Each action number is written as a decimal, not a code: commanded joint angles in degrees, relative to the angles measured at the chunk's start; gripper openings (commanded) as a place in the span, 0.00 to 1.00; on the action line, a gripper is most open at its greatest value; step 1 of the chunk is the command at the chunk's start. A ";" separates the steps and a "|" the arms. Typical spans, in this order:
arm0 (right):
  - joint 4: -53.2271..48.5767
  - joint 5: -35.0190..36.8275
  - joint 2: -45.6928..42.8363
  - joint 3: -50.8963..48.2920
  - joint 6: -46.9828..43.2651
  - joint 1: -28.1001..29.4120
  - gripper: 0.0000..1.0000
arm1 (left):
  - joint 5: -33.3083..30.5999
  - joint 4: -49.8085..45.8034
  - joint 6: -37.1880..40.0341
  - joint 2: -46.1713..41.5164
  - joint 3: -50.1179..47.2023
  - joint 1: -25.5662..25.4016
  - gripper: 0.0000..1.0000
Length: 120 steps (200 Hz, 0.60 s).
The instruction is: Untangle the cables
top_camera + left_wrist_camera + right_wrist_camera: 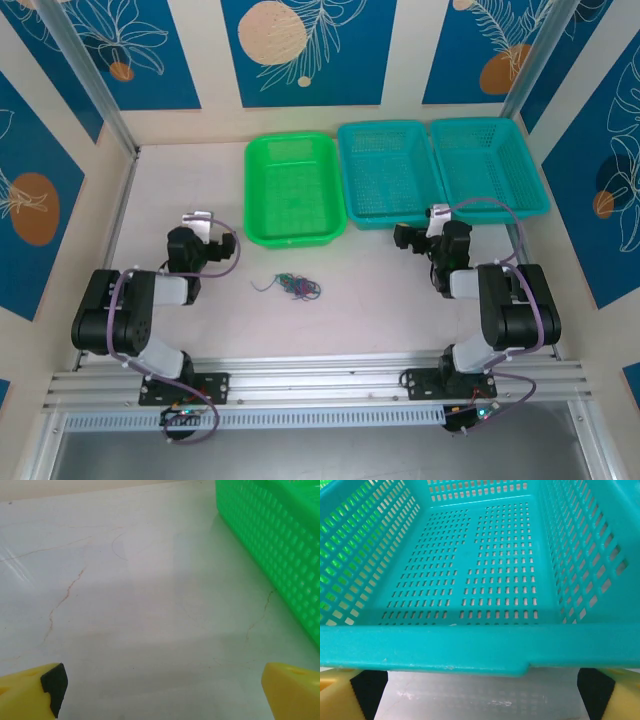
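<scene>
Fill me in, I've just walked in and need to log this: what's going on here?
Two robot arms are set to untangle the cables, a small knot of thin coloured wires lying on the table before the green basket. Nothing is held. The left gripper is open over bare table beside that basket; the right gripper is open, facing the near rim of a teal basket. Neither touches the knot.
</scene>
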 commanded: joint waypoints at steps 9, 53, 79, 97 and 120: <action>0.39 0.48 -0.32 0.97 -0.79 -0.12 0.99 | 1.48 1.67 0.47 -0.27 -0.14 0.26 1.00; 0.22 0.37 -0.40 0.95 -0.79 -0.15 0.99 | 1.48 1.51 0.46 -0.21 -0.04 0.22 1.00; 0.31 0.38 -0.40 0.92 -0.80 -0.26 0.99 | 1.46 1.51 0.46 -0.21 -0.04 0.26 1.00; 0.44 0.47 -0.42 0.85 -0.88 -0.12 0.99 | 1.47 1.51 0.46 -0.20 -0.04 0.22 1.00; 0.30 1.77 -0.91 0.96 -0.71 0.01 0.99 | 1.33 1.70 0.55 -0.33 -0.12 0.23 1.00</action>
